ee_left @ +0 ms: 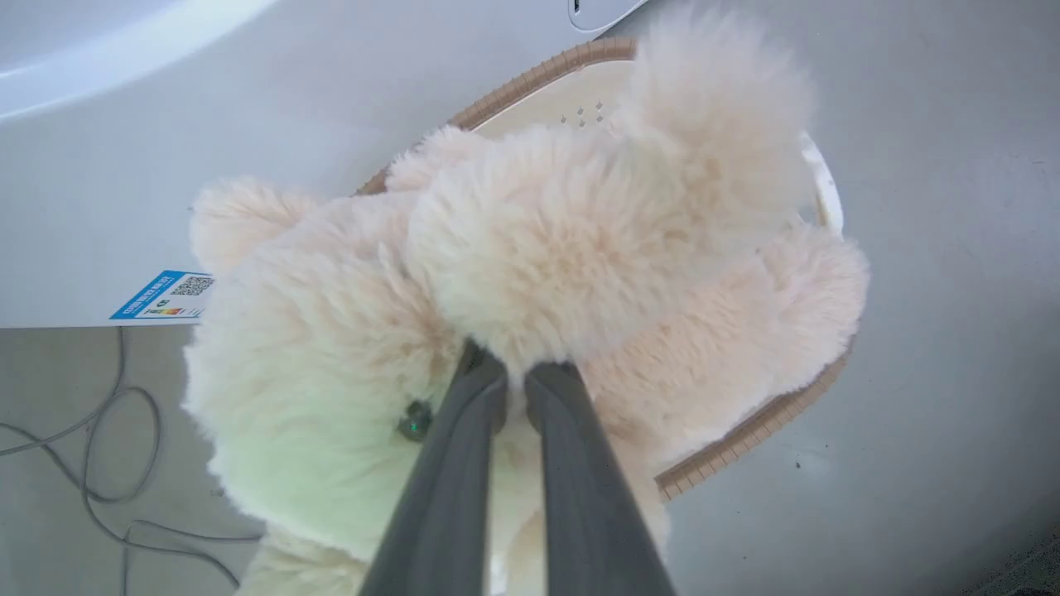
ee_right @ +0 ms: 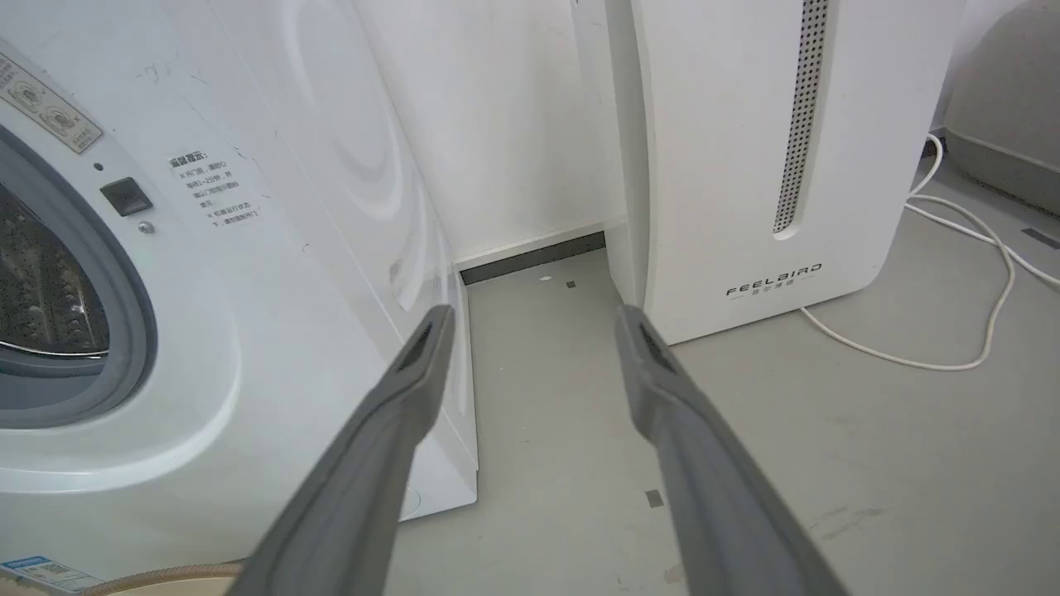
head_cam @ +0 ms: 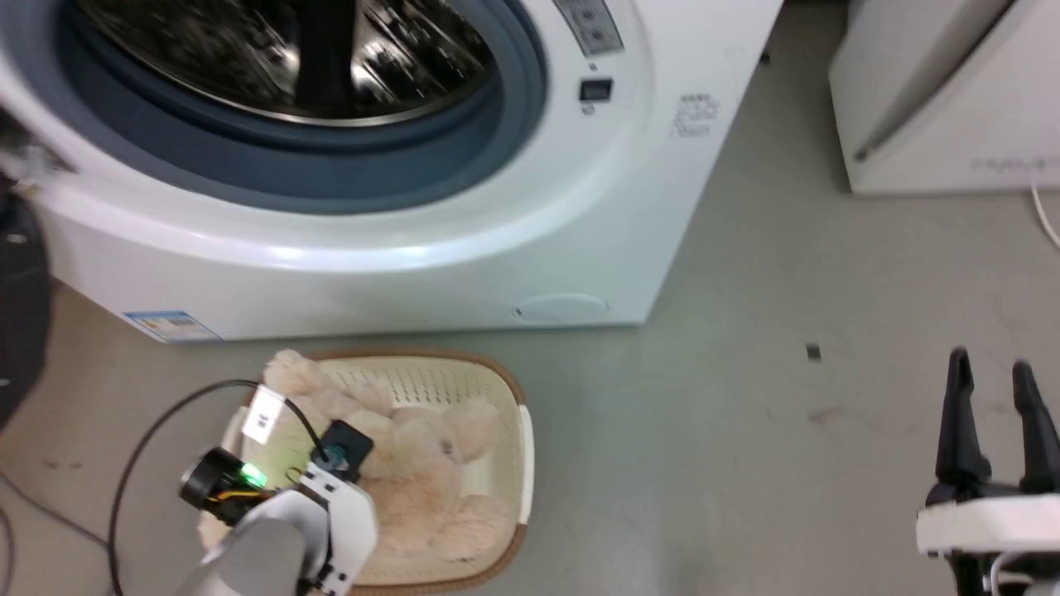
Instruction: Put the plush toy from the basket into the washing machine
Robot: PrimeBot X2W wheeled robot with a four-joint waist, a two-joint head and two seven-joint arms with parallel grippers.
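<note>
Washing machine (head_cam: 464, 248) drum exposed, basket (head_cam: 523, 430) on the floor just in front of it with the plush toy (head_cam: 414, 488) inside, left gripper (ee_left: 515, 372) pinched nearly closed on the toy's fur, right gripper (ee_right: 534, 319) spread wide, empty.

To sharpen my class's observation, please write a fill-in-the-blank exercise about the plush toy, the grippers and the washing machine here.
1. The plush toy sits in the cream ____ with a brown rim.
2. The left gripper is ____ on the toy's fur.
3. The right gripper, holding nothing, is ____.
4. The washing machine has an open porthole that shows its steel ____.
Missing words: basket; shut; open; drum.
</note>
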